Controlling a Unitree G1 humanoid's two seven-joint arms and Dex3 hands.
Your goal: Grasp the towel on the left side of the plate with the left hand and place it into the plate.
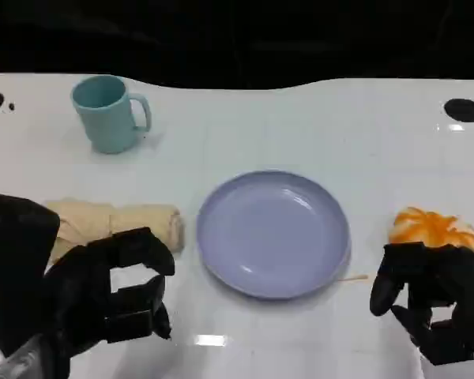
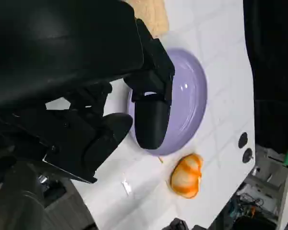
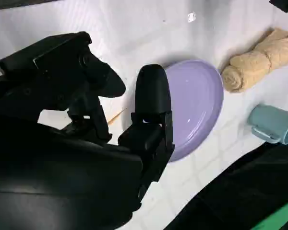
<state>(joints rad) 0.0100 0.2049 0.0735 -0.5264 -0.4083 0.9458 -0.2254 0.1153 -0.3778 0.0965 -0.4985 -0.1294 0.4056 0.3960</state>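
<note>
Nothing of the task done yet, judging by the layout. Rolled beige cloth towel (image 1: 114, 223) lying flat on the white table (image 1: 300, 118), at nine o'clock of the round lavender plate (image 1: 273, 234), near end just beside the rim, apparently not touching. Plate bare, nothing in it.

Black left hand (image 1: 114, 292) near the table's front edge, at about six o'clock of the towel, fingers only slightly apart and holding nothing; not in contact with the towel as far as the head view shows. Black right hand (image 1: 430, 308) at four o'clock of the plate, fingers curled partly in, nothing between them, sitting just in front of a wrinkled orange-and-white ball-shaped object (image 1: 434, 227). Light teal handled mug (image 1: 107, 113) upright at eleven o'clock of the plate, well apart from it.

Left to do: reach over the roll, close around it, lift, carry toward three o'clock, set down inside the plate, release.
</note>
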